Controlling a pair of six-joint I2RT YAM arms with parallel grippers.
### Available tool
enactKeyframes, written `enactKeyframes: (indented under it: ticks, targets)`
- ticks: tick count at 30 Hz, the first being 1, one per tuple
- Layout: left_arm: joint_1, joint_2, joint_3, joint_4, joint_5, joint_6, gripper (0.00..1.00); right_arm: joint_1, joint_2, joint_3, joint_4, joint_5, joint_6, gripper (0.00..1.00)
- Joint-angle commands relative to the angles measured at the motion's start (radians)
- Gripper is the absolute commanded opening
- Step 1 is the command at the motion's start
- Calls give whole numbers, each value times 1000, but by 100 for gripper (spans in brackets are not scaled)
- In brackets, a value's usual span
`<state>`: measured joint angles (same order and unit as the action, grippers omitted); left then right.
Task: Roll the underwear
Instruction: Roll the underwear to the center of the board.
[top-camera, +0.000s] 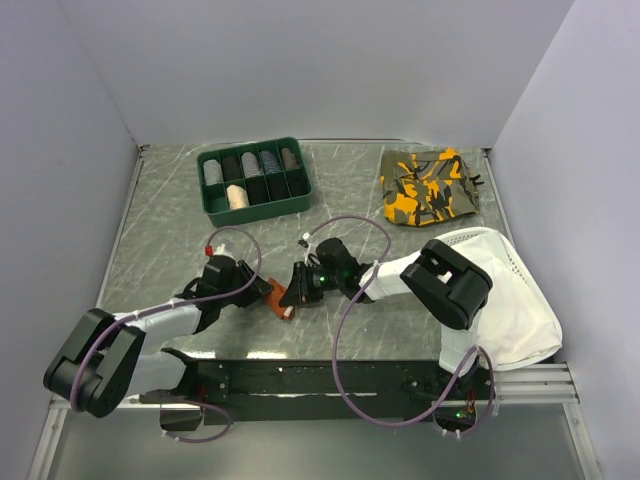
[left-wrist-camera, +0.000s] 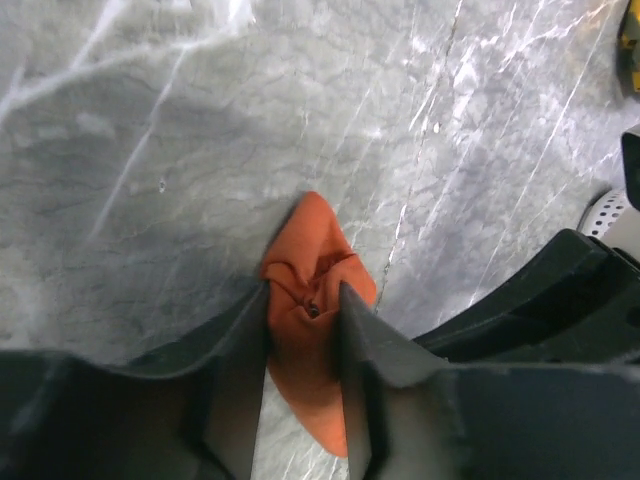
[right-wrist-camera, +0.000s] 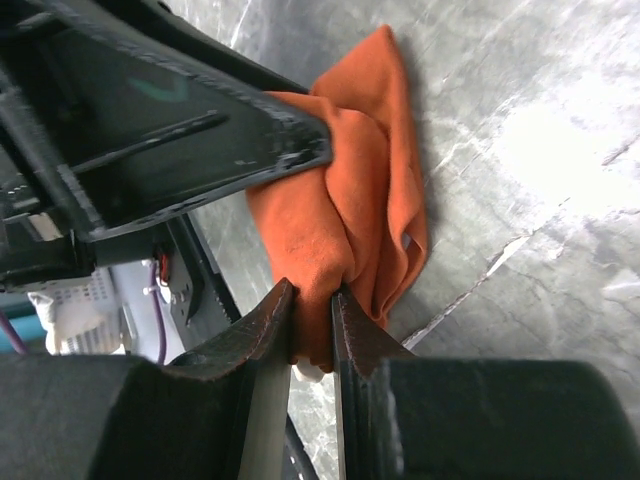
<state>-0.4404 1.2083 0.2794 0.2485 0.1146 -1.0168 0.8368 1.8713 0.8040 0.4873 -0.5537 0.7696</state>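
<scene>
The underwear (top-camera: 281, 305) is a small rust-orange bundle with a bit of white at its near end, lying on the grey table between my two grippers. My left gripper (top-camera: 262, 291) is closing on its left side; in the left wrist view the orange fabric (left-wrist-camera: 305, 290) is between the two dark fingers (left-wrist-camera: 305, 300). My right gripper (top-camera: 297, 292) is shut on its right side; in the right wrist view a thick fold of the fabric (right-wrist-camera: 340, 220) is clamped between the fingertips (right-wrist-camera: 312, 305), with a white scrap showing below.
A green tray (top-camera: 255, 205) of rolled socks stands at the back. A camouflage garment (top-camera: 430, 185) lies back right. A large white cloth (top-camera: 510, 300) lies right, under the right arm. The black rail (top-camera: 330, 380) runs along the near edge.
</scene>
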Motion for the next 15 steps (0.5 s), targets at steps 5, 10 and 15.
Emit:
enactKeyframes:
  ticks: [5, 10, 15]
  targets:
    - [-34, 50, 69, -31, -56, 23, 26, 4, -69, 37, -140, 44, -91, 46]
    - [-38, 30, 133, -147, -84, 58, 24, 60, -214, 73, -395, 354, -231, 64]
    - [-38, 28, 205, -242, -92, 73, 23, 197, -333, 168, -565, 682, -355, 72]
